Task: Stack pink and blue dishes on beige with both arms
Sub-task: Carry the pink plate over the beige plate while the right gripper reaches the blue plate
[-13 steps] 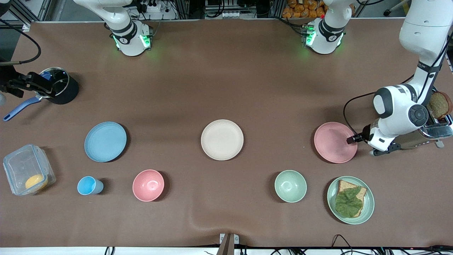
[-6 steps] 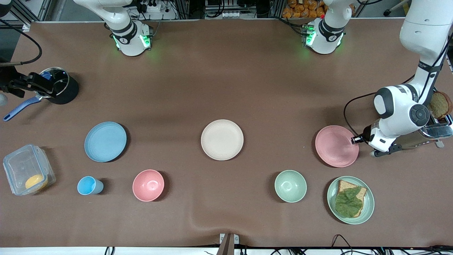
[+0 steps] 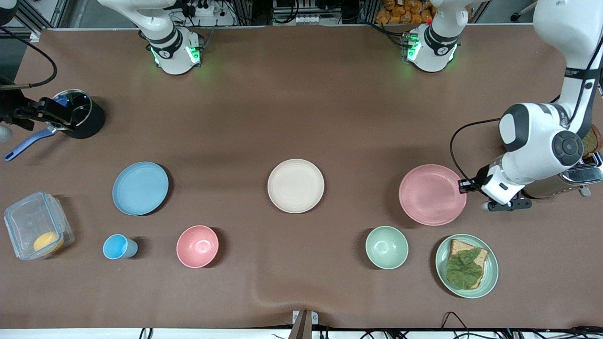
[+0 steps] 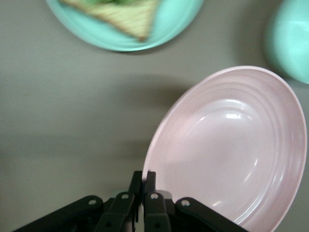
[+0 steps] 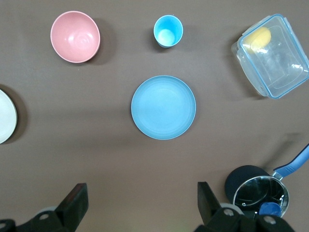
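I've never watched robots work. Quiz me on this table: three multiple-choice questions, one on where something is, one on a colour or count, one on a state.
1. Where is the beige plate?
A. Between the blue plate and the pink plate
B. In the lidded box
C. Under the green bowl

2. How many bowls are on the table?
A. One
B. Two
C. Four

3. What is the left gripper doing?
A. Hanging open over the cup
B. Shut on the pink plate's rim
C. Holding the bread

Answers:
1. A, it lies mid-table with one plate toward each end.
2. B, a pink bowl and a green bowl.
3. B, the left wrist view shows its fingers pinching the rim, plate tilted off the table.
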`<state>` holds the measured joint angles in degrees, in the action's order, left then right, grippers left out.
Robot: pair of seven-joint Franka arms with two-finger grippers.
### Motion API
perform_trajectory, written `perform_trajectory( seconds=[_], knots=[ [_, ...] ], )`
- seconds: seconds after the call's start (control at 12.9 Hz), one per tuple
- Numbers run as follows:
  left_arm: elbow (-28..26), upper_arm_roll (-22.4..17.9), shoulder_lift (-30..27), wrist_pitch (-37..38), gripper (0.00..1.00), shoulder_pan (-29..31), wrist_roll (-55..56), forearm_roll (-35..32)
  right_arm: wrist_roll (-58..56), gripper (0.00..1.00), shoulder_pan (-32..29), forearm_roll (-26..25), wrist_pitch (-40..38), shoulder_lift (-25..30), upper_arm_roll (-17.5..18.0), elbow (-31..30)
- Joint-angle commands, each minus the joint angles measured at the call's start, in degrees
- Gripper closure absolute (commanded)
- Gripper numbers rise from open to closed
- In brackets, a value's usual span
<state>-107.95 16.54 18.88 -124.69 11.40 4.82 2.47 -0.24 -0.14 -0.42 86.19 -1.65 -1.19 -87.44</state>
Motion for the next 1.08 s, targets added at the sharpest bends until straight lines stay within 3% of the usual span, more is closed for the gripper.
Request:
perform_trajectory(
  seconds=[0.0,0.15,0.46,0.7,1.01],
  knots=[
    [4.8,5.1,0.9,5.1,1.00,-0.6,1.2,1.3,-0.1,0.00,-0.6,-0.5,0.4,0.5,0.3,-1.0],
    [5.8,7.5,3.2,4.3,1.00,-4.3,2.9,0.9,-0.1,0.00,-0.7,-0.5,0.5,-0.1,0.3,-1.1],
    [7.0,7.3,7.1,-1.8,1.00,-15.9,3.8,0.7,-0.1,0.00,-2.5,-0.5,4.6,-2.1,0.2,-6.5],
    [6.4,7.1,11.6,-10.6,1.00,-20.7,5.5,0.4,-1.5,0.00,-6.8,1.8,11.2,-7.4,0.2,-12.2],
    [6.8,7.1,15.5,-15.1,1.00,-26.1,14.5,-4.7,-2.3,0.00,-9.3,1.9,19.3,-17.6,0.2,-13.6]
  ],
)
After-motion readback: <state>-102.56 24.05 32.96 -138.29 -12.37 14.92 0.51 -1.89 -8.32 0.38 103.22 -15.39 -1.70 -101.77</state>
